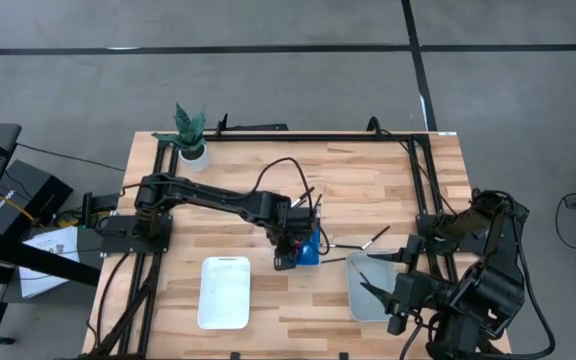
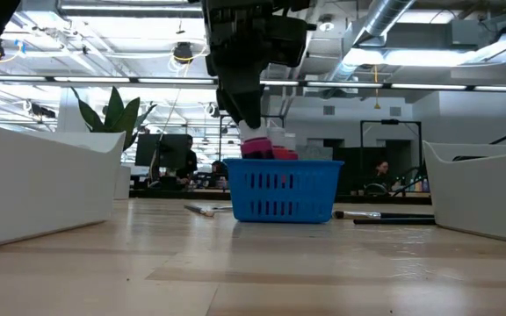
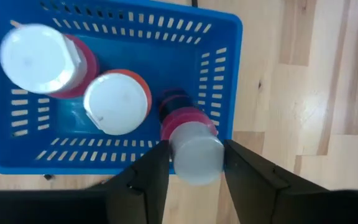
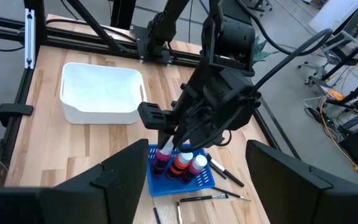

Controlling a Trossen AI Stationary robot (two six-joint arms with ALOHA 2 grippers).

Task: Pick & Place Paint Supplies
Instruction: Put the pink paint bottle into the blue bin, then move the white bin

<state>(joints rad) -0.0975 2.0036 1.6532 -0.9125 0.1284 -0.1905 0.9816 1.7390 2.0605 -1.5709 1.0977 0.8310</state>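
Observation:
A blue basket [image 1: 310,248] stands mid-table and holds two red paint bottles with white caps [image 3: 39,59] [image 3: 117,102]. A third red bottle [image 3: 188,121] stands tilted in the basket's near-left corner. Its white cap [image 3: 196,160] sits between the fingers of my left gripper [image 3: 194,171], which points steeply down over the basket [image 2: 284,189]. My right gripper [image 1: 380,288] waits open, high above the grey tray at the table's right. Thin dark brushes [image 1: 373,238] [image 1: 313,195] lie flat on the wood beside and behind the basket. My left gripper's two fingers [image 3: 154,174] stand on either side of the third bottle's white cap [image 3: 196,160], coming from above. Only a hair of space shows at each side, so whether they touch it I cannot tell. The bottle's lower body is down inside the basket.
A white tray [image 1: 225,292] lies near the front edge, left of the basket. A grey tray [image 1: 360,305] lies to the right, under my right arm. A potted plant [image 1: 190,135] stands at the far left corner. Black rails frame the table.

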